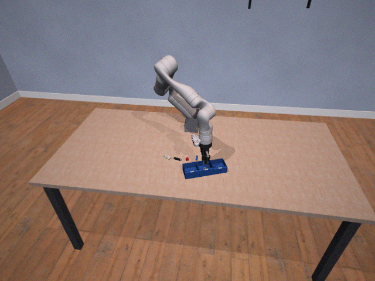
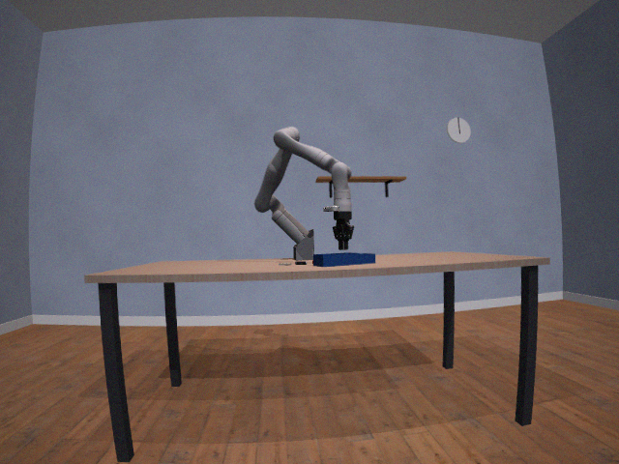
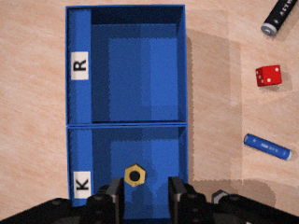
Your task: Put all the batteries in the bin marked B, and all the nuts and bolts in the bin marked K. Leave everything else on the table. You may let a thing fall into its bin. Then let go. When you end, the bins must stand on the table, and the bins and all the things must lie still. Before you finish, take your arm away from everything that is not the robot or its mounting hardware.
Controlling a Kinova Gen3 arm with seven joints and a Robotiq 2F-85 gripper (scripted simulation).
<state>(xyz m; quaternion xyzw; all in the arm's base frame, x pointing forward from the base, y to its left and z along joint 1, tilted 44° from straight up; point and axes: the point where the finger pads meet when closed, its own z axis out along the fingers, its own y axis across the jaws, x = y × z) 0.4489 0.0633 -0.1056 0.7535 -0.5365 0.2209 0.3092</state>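
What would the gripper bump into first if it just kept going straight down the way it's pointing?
Most likely the brass nut lying between the open gripper fingers, in the compartment marked K of the blue bin. How far below the nut sits is unclear.

A pale blue-grey painted wall (image 2: 150, 150) with white skirting board (image 2: 250, 318) meets a reddish-brown wood plank floor (image 2: 300, 399). The light wooden counter (image 2: 450, 262) has dark legs. A round white wall clock (image 2: 458, 130) hangs near a small wooden wall shelf (image 2: 374, 178).
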